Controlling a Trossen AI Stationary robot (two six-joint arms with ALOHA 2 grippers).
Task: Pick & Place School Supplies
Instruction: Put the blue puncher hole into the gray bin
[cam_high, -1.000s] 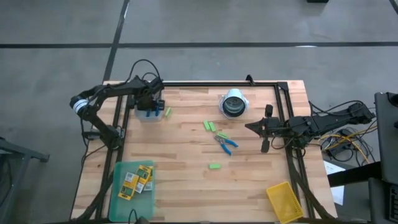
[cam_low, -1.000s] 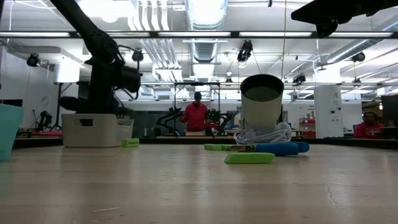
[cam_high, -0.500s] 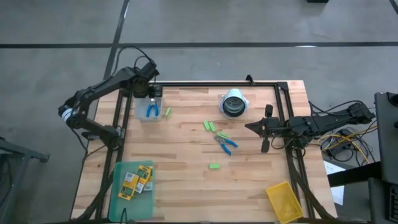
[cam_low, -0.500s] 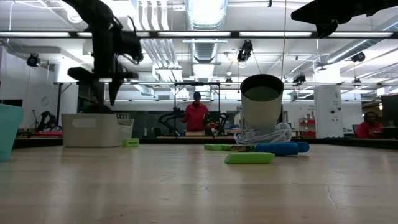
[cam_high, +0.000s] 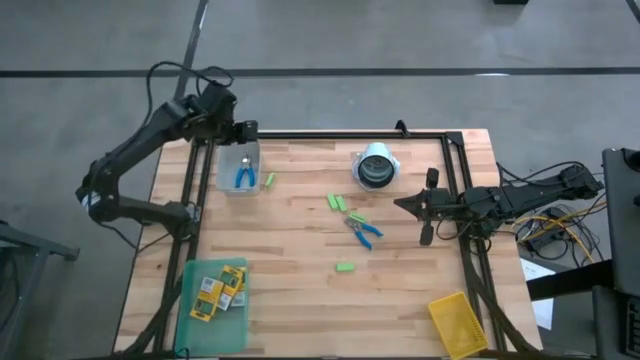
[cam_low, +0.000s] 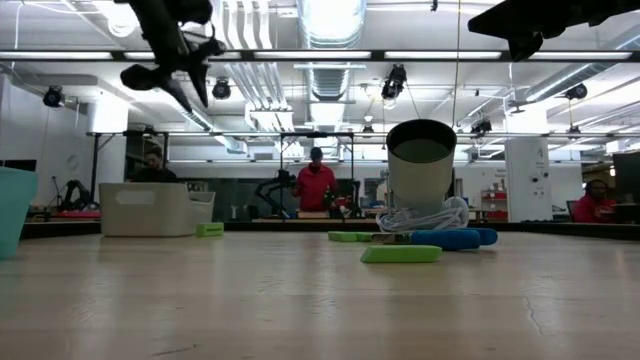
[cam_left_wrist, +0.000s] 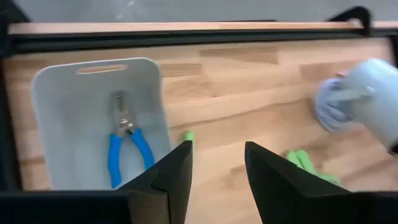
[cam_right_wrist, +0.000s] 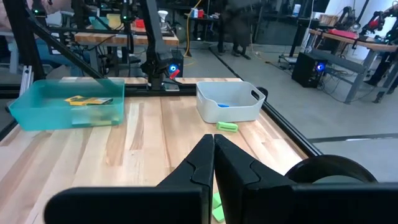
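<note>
Lifted my left end effector (cam_left_wrist: 214, 171) up and back off the white bin (cam_high: 238, 170) since a second ago; it was down inside the bin then, now it hangs above the worktop's (cam_high: 300, 290) far left corner, fingers apart, holding nothing. One pair of blue-handled pliers (cam_left_wrist: 126, 144) lies flat in that bin, metal tips toward the bin's handle slot.

A second pair of pliers (cam_high: 363, 230) sits mid-worktop, handles slightly spread. Two light-green erasers (cam_high: 338, 202) lie side by side just beyond it, one eraser (cam_high: 345, 267) lies alone nearer the front, and another eraser (cam_high: 269, 179) rests just beside the bin. Yellow-and-green crayon boxes (cam_high: 217, 287) are bunched in the green tray (cam_high: 196, 330) at the front left.

My right end effector (cam_high: 403, 204) waits over the right side of the worktop, fingers pressed together, empty, same spot as before. A grey cup (cam_high: 376, 166) stands tilted near the far edge. Supplies on the worktop look unchanged from the earlier frame.
</note>
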